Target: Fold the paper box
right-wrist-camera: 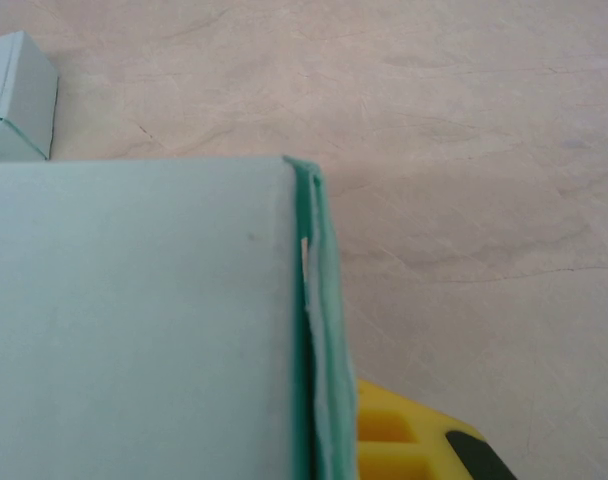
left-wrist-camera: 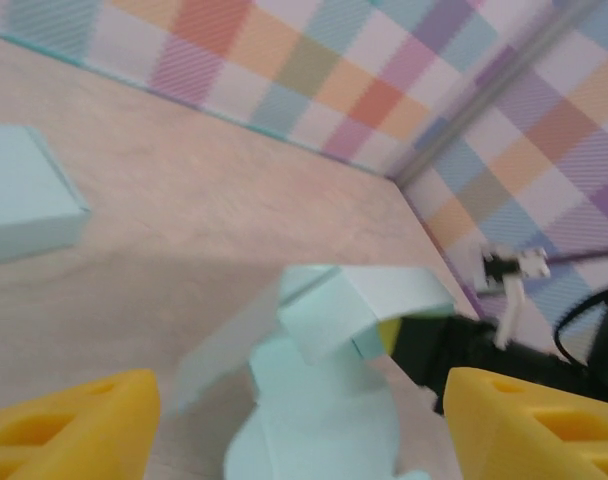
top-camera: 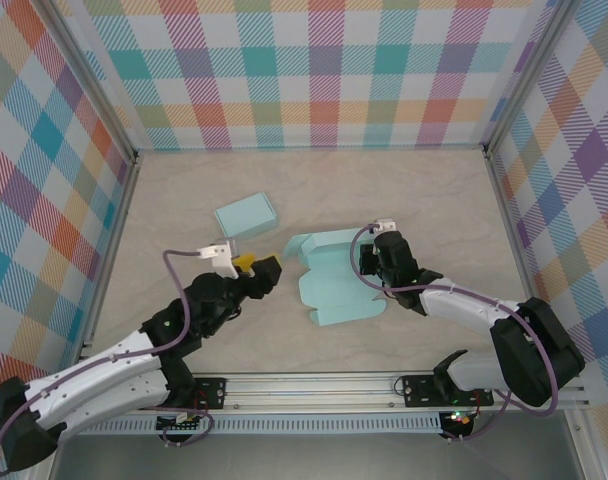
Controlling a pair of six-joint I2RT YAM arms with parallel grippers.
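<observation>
Beige table (top-camera: 404,200); left jaws spread near paper box (top-camera: 329,290); right jaws pinch wall (right-wrist-camera: 309,330), doubled in wrist view

A laboratory robot cell is suggested by colourful checked wall panels (top-camera: 314,70) enclosing a beige marbled table (top-camera: 404,190) with an aluminium mounting rail (top-camera: 314,385).

Left arm (top-camera: 104,380) and right arm (top-camera: 464,305): white shells over black joints, on black bases. A grey-purple cable (top-camera: 169,268) loops along each limb. A white camera mount (top-camera: 217,250) sits at each wrist; the fingers (left-wrist-camera: 64,425) are yellow moulded wedges with rectangular recesses and black backing
</observation>
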